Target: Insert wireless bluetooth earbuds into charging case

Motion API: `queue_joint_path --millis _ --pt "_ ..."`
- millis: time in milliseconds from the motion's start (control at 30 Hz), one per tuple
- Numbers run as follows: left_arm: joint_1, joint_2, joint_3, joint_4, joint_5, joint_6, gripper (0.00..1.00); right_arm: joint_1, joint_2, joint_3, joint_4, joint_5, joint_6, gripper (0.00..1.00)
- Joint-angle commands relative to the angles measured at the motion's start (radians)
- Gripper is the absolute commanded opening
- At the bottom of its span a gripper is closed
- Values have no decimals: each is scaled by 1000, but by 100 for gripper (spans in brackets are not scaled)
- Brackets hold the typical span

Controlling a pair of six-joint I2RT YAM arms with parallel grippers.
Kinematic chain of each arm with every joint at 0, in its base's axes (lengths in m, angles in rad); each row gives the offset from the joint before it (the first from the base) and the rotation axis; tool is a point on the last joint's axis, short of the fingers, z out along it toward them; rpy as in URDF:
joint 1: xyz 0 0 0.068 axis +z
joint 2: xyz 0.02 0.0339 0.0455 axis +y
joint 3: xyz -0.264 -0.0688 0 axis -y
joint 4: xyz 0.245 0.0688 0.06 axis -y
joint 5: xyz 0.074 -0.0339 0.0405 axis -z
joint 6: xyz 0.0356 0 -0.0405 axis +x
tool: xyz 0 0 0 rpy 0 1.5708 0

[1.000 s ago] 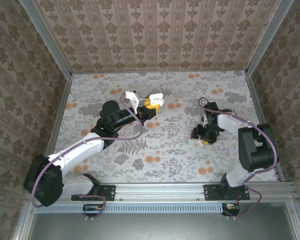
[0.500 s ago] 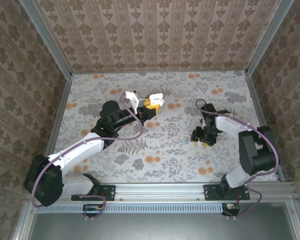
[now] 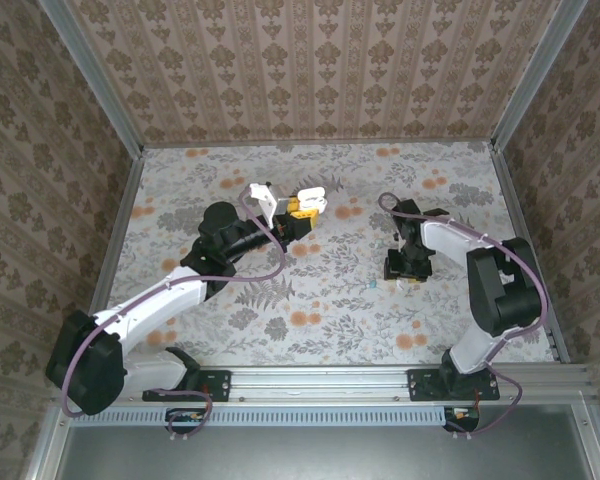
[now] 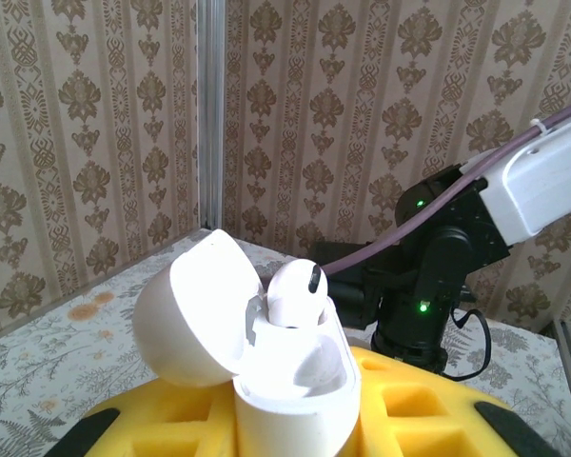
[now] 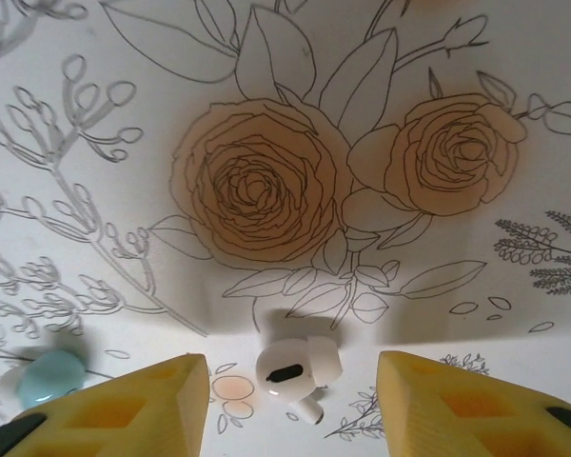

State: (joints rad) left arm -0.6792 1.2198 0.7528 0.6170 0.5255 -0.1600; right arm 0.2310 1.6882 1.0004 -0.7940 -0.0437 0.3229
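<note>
Shows one white earbud (image 5: 300, 367) lying on the floral table (image 5: 95, 238), between the yellow fingers (image 5: 171, 390) of the right gripper (image 5: 292, 381) and touching neither, with the jaws moderately apart and nothing held. Places a pale teal piece (image 5: 49, 376) on the table just outside one finger. Shows a second earbud (image 4: 295, 290) seated in the open white charging case (image 4: 295, 400), lid tilted back, clamped upright by the narrowly closed left gripper (image 3: 302, 207).
</note>
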Motion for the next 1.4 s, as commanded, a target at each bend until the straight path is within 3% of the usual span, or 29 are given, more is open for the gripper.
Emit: queue_joint_path --millis 0,967,1200,1367 --pt "7 -26 -2 -2 -6 20 26 13 33 33 -59 50 -53 51" --pt "9 -14 7 -10 -9 19 26 33 80 41 -63 56 -50 31" --pt "9 -6 10 -10 -9 17 26 34 -58 58 -92 36 -8 30" --pt "9 11 12 -5 -16 16 26 34 -254 102 -61 -77 74 30"
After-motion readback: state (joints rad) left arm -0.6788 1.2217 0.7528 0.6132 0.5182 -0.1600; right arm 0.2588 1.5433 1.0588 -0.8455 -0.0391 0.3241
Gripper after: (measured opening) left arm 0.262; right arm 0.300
